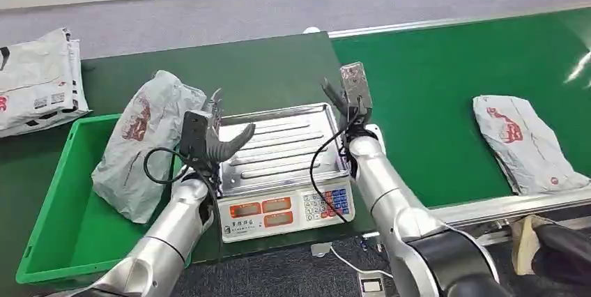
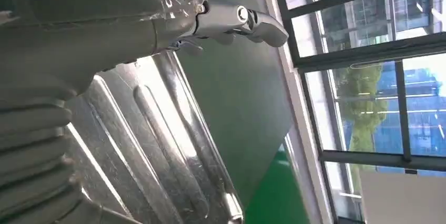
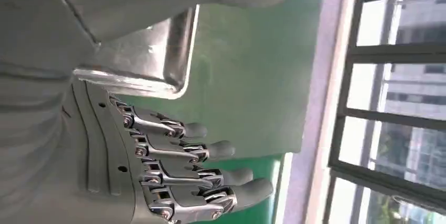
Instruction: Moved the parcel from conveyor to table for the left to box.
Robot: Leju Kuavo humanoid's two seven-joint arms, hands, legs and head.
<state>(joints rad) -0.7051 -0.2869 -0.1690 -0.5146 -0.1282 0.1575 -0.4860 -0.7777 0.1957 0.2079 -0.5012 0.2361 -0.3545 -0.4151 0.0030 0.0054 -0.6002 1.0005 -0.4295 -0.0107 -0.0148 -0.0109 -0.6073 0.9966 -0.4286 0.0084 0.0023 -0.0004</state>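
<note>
A grey parcel [image 1: 143, 147] with red print leans in the green box [image 1: 63, 206] at the left, its top above the box's back rim. My left hand [image 1: 209, 133] is just right of it, at the left edge of the scale's steel tray [image 1: 279, 150], thumb [image 2: 236, 21] stretched out over the tray [image 2: 158, 145], holding nothing. My right hand [image 1: 352, 95] is raised at the tray's back right corner [image 3: 152, 61], and this hand [image 3: 173, 166] has its fingers spread and empty. A second grey parcel [image 1: 523, 140] lies on the green conveyor [image 1: 432, 88] at the right.
The scale's display and keypad [image 1: 286, 210] face me at the table's near edge. A stack of white parcels [image 1: 35, 81] lies at the far left on the dark green table [image 1: 265, 67]. Windows run along the far wall.
</note>
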